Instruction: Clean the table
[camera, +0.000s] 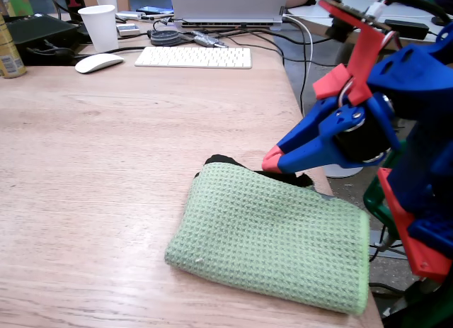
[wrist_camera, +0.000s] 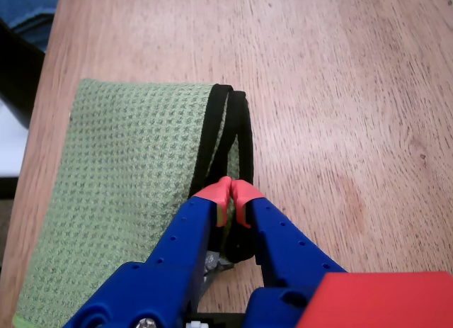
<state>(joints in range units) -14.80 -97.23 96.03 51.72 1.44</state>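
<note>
Right now the blue-and-red gripper [wrist_camera: 230, 195] sits with its tips pressed together at the black-trimmed edge of the folded green cloth [camera: 272, 236].

From the wrist view I'd say it is pinching that hem, though whether fabric is truly caught between the red tips is hard to tell. The cloth lies near the table [camera: 106, 165] edge, beside the arm. To wipe well, it should keep a firm pinch, stay low and drag the cloth across the bare wood, clear of the keyboard [camera: 193, 57] and cup [camera: 99, 27]. The arm's base is cut off.
</note>
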